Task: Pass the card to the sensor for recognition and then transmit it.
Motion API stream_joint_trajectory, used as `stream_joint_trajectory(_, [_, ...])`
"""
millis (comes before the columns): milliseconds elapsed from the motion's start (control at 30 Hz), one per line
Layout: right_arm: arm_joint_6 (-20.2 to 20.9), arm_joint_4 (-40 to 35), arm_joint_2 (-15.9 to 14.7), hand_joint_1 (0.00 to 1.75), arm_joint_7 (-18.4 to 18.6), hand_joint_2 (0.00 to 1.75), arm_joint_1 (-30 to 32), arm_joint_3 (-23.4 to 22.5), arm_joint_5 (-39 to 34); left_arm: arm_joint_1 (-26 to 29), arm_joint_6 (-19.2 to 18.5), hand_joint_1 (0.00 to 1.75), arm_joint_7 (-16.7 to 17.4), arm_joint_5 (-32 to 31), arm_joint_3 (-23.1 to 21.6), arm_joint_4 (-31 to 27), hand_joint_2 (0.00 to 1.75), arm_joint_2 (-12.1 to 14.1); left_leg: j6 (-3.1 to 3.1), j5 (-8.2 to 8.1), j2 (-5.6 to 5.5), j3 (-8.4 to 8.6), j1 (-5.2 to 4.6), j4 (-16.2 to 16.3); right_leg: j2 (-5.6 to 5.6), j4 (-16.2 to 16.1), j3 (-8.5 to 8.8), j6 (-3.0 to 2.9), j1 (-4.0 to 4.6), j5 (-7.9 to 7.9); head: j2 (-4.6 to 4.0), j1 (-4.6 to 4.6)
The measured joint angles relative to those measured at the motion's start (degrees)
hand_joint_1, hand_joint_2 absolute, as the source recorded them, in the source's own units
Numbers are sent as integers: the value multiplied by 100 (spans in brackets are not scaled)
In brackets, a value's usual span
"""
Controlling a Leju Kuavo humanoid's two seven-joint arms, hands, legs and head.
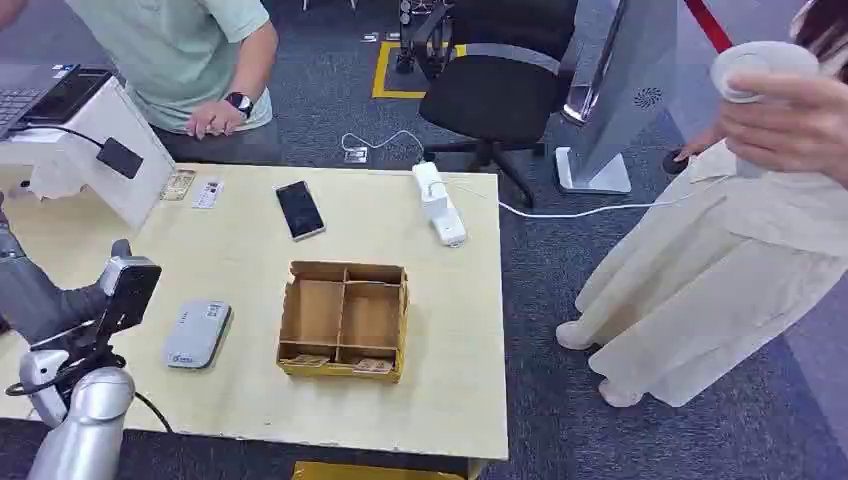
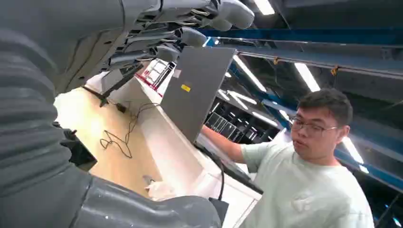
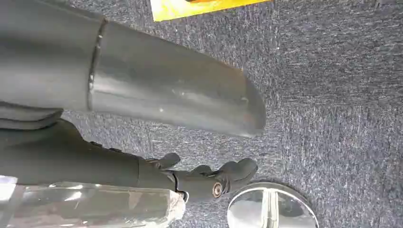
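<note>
One light wooden surface carries one cardboard box split into four compartments near its front edge, with two small cards lying in the front compartments. One grey sensor lies flat to the box's left, toward the front-left corner. One black phone lies nearer the back edge, and two small cards lie beside it toward the back-left corner. One white power strip sits at the back-right corner, its cable running off onto the carpet. One white stand with a laptop on top occupies the back-left part.

The left hand is raised beside the stand; its fingers are open, and whether they hold a card I cannot tell. The right hand hangs over the carpet, fingers open, holding nothing.

Two people stand nearby: one in a green shirt behind the back edge, one in a cream skirt to the right.
</note>
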Motion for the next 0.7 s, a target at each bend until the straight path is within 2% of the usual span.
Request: stream_joint_trajectory(700, [-28, 0, 0, 0, -122, 0, 52, -55, -7, 413, 0, 0, 26, -199, 0, -258, 175, -24, 0, -1, -1, -1, 0, 0, -1, 0, 0, -3, 0, -6, 0, 0])
